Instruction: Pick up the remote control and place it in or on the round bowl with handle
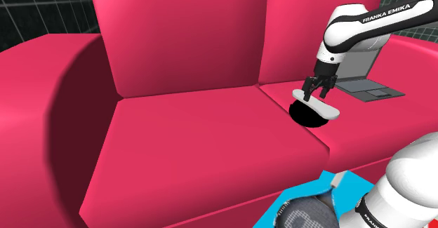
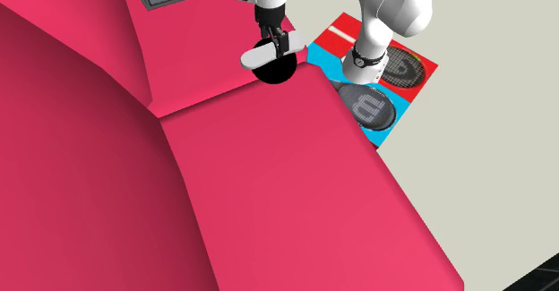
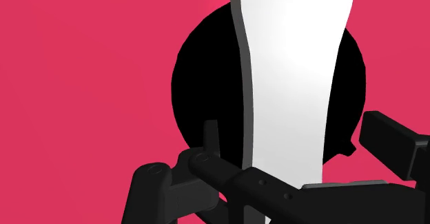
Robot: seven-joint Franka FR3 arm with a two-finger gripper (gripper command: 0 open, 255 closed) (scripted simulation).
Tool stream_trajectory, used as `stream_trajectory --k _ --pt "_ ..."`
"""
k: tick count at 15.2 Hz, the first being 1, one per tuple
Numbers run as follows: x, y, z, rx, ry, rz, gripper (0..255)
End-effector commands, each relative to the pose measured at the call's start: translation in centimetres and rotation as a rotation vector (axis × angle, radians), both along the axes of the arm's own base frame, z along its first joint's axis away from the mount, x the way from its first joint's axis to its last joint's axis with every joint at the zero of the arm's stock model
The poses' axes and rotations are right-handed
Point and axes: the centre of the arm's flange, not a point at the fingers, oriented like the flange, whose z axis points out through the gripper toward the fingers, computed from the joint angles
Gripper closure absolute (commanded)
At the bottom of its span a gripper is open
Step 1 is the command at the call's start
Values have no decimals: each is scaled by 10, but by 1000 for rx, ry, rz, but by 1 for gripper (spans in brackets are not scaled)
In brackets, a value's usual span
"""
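A white remote control [image 1: 321, 106] lies across the top of a round black bowl [image 1: 302, 115] on the pink sofa seat [image 1: 210, 135]. Its ends stick out past the bowl's rim. My black gripper [image 1: 316, 93] hangs straight over it, open, one finger on each side of the remote. In the wrist view the remote [image 3: 289, 71] runs between the fingers [image 3: 209, 129] with a gap on both sides, and the bowl [image 3: 207, 71] shows dark beneath it. In the second exterior view the gripper [image 2: 276, 40] stands above the remote [image 2: 260, 56] and bowl [image 2: 278, 71].
A grey laptop [image 1: 368, 86] lies open on the seat just behind the bowl, against the backrest [image 1: 182, 37]. Two rackets [image 2: 367, 106] rest on a red and blue mat beside the arm's base. The sofa's front edge [image 2: 376, 164] drops to a pale floor.
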Motion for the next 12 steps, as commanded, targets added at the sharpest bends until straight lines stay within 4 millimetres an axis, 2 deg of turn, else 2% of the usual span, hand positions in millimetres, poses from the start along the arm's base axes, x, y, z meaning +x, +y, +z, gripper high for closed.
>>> stream_trajectory --k 1,4,12 --pt "0 0 13 0 0 0 0" --pt "0 -1 50 0 0 0 0" --pt "0 -1 50 0 0 0 0"
